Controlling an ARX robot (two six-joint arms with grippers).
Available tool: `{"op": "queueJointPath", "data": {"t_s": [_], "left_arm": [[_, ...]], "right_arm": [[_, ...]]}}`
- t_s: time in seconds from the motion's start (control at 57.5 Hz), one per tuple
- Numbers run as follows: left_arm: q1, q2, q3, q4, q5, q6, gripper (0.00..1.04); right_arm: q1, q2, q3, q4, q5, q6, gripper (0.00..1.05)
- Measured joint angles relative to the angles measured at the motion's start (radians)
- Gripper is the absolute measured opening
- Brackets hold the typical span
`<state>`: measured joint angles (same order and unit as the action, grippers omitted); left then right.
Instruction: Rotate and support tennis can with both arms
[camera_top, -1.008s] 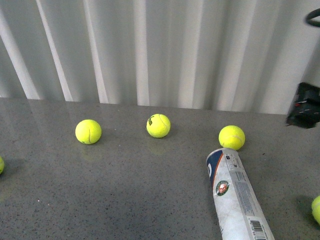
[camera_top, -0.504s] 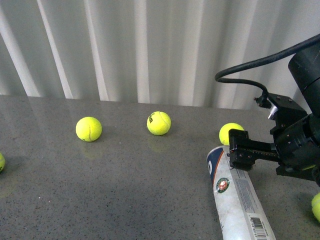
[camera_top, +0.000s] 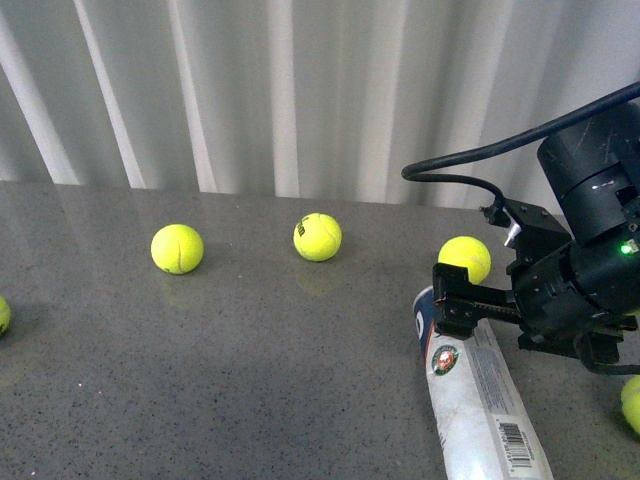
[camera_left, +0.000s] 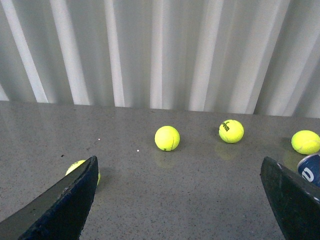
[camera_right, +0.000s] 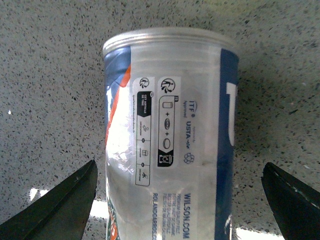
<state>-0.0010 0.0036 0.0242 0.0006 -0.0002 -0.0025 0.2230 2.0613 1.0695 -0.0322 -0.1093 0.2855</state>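
The tennis can (camera_top: 470, 400) lies on its side at the lower right of the grey table (camera_top: 250, 380), with its barcode end toward me. My right gripper (camera_top: 452, 300) hovers open over the can's far end. In the right wrist view the can (camera_right: 170, 115) fills the gap of the right gripper (camera_right: 179, 165), and both fingers stand apart from its sides. My left gripper (camera_left: 178, 165) is open above bare table with nothing between its fingers. The can's blue end (camera_left: 311, 167) shows at the edge of the left wrist view. The left arm is out of the front view.
Tennis balls lie about the table: one at the left (camera_top: 177, 248), one in the middle (camera_top: 317, 237), one just beyond the can (camera_top: 464, 258), and others at the left edge (camera_top: 3, 314) and the right edge (camera_top: 631, 400). A white ribbed wall (camera_top: 300, 100) closes the back.
The right arm has come in from the right edge and now sits over the can's far end, a little further left than half a second ago. The can has not moved.
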Motion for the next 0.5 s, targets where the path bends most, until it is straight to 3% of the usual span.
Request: {"op": "queueJointPath", "data": {"t_s": [0.209,0.382,0.504], "left_arm": [[0.0,0.0,0.0,0.0,0.0,0.0,0.98],[0.0,0.0,0.0,0.0,0.0,0.0,0.98],[0.0,0.0,0.0,0.0,0.0,0.0,0.98]], "right_arm": [[0.032,0.043,0.0,0.047,0.025,-0.002,0.95],[0.04,0.044,0.0,0.058,0.051,-0.01,0.6],[0.037,0.044,0.0,0.059,0.055,-0.011,0.46]]}}
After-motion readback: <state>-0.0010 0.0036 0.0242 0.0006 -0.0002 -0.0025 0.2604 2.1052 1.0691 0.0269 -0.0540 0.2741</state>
